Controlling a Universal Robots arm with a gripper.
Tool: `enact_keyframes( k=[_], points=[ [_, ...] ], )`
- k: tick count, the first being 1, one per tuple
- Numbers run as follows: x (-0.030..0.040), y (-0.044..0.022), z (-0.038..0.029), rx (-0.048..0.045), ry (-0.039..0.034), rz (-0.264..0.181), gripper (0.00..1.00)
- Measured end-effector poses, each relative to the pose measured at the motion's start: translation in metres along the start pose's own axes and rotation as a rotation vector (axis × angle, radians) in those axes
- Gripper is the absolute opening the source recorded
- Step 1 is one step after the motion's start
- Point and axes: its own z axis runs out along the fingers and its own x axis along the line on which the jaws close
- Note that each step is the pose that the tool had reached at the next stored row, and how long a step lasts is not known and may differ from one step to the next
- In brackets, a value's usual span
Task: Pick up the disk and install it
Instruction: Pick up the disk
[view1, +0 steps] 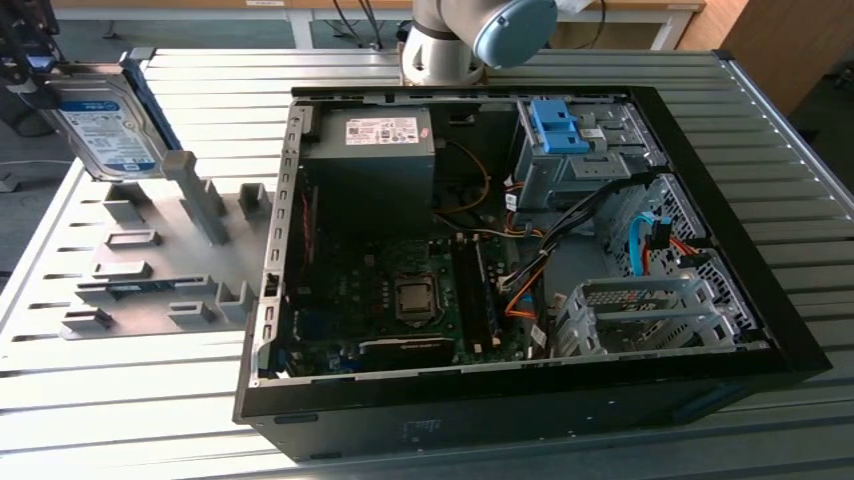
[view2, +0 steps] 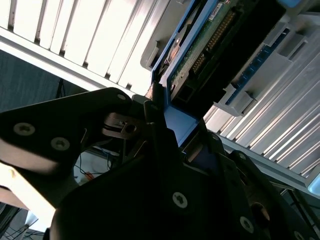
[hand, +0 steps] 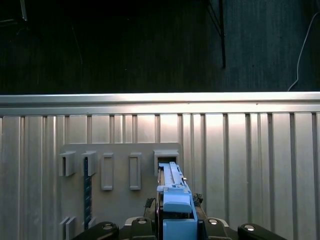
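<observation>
Disk: I see the disk (view1: 107, 125) at the exterior view's far left, well apart from the computer case (view1: 534, 425). It stands on edge and leans a little, with its white-and-blue label towards the camera.
Disk, other face: in the second wrist view the green circuit-board side of the disk (view2: 210, 40) is turned to the camera.
Disk, far end: in the first wrist view the disk (hand: 171, 180) runs edge-on away from the camera, with its blue carrier frame (hand: 175, 210) nearest. The far end meets a raised slot block of the holder plate (hand: 120, 205). I cannot tell if it sits in the slot or just over it.
Jaws: the gripper (view2: 175, 125) has its dark jaws closed on the blue carrier end of the disk, one on each side. In the exterior view the gripper (view1: 30, 60) is at the disk's upper end.
Holder plate: a grey plate with several raised slot blocks. It lies flat under the disk, just beside the case.
Counter: the ribbed metal counter (view1: 94, 410) carries the plate and the case.
Computer case: black, lying on its side with the open side up.
Inside the case: a dark grey box (view1: 367, 165) with a white sticker, a motherboard (view1: 387, 290), a blue bracket (view1: 554, 125) on a grey bay at the far side, and a silver perforated drive cage (view1: 654, 315) at the near side.
Arm: the arm (view1: 461, 40) rises behind the case.
</observation>
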Motion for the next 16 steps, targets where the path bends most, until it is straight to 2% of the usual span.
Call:
enact_keyframes(
  k=[16],
  points=[
    [-0.0002,0.0002,-0.0116,0.0001,0.0,0.0,0.37]
  ],
)
